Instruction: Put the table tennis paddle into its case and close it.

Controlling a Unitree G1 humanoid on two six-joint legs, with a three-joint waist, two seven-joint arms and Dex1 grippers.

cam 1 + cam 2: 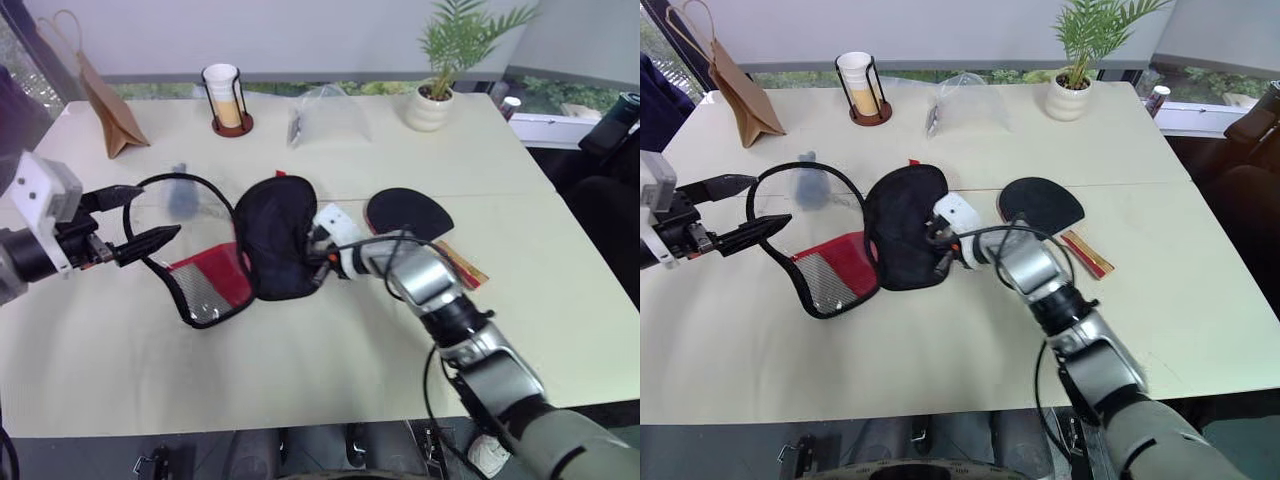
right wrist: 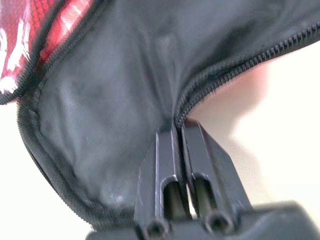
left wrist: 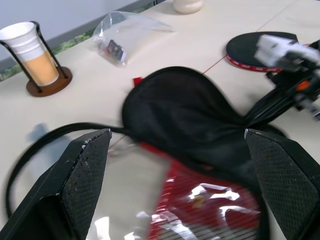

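Your table tennis paddle (image 1: 408,212) lies flat on the table (image 1: 300,350), outside the case (image 1: 275,235), just beyond your right forearm. The case lies unzipped mid-table, black flap folded over, red panel showing. Your right gripper (image 2: 179,131) is clenched on the case's zipper edge. Your left gripper (image 1: 150,218) hangs spread wide, empty, above the case's open rim.
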